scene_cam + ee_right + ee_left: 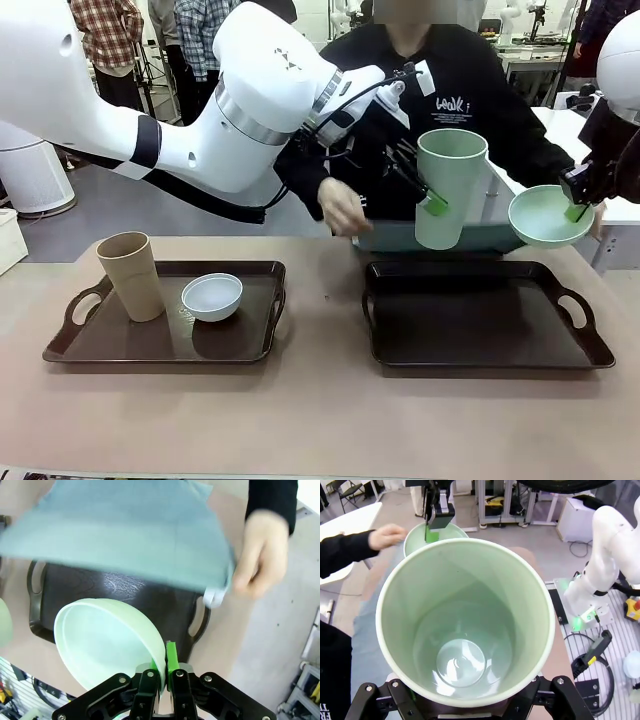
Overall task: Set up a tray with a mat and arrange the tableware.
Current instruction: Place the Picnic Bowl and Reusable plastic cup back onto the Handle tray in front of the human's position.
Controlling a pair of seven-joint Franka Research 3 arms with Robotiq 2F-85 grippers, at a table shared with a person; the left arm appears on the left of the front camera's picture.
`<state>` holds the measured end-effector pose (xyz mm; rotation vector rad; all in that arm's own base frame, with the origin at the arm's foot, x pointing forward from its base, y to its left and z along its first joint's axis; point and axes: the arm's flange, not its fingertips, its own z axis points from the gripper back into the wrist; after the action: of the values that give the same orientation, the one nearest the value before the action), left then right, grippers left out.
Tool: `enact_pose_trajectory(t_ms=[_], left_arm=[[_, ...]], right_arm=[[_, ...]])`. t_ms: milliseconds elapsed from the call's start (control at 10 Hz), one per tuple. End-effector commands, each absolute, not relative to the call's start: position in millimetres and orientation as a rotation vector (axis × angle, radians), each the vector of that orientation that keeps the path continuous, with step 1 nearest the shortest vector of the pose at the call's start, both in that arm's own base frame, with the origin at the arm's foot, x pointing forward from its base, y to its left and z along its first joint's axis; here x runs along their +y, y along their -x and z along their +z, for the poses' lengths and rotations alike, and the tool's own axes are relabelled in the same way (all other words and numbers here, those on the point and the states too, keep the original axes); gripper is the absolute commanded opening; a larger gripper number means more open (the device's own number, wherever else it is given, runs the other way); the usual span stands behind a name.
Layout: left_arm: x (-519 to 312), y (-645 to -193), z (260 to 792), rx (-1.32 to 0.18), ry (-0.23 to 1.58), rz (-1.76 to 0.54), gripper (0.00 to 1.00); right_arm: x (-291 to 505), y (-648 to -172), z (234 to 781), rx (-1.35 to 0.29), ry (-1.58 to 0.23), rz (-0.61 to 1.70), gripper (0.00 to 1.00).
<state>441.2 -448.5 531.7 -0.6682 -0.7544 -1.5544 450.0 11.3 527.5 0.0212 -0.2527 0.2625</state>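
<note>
My left pincer is clamped across the wall of the pale green cup. The cup hangs upright in the air over the far edge of the right tray, near that edge's middle. My right pincer pinches the rim of the pale green bowl, tilted, above the tray's far right corner.

The person's hand holds the mat at the tray's far edge. The mat is not flat in the tray yet.

Step in hand, as I judge it: wait, then set down.
- Hold both pieces high and clear of the far edge until the mat lies flat and the hand is off it.
- Then lower the cup straight down and level the bowl before letting go.
- Risk: the cup base snagging a mat edge, or the thin rim pinch slipping.

The left tray carries the tan cup at its left side and the white bowl mid-tray.

What each view adds:
- Left wrist view: looks down into the cup and shows it empty.
- Right wrist view: the mat is blurred over the dark tray, and the hand grips one corner of it.
- Front view: gives the heights and the left tray.
</note>
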Motion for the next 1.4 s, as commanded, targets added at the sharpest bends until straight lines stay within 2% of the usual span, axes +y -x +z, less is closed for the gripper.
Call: enact_pose_trajectory(t_ms=[0,1300], left_arm=[[-447.3,-440.5,533.4,-0.763,0.676,-1.556,0.0],[-447.3,-440.5,533.4,-0.763,0.676,-1.556,0.0]], right_arm=[[12.1,-452.4,529.1,-0.26,-0.02,0.256,0.0],[12.1,-452.4,529.1,-0.26,-0.02,0.256,0.0]])
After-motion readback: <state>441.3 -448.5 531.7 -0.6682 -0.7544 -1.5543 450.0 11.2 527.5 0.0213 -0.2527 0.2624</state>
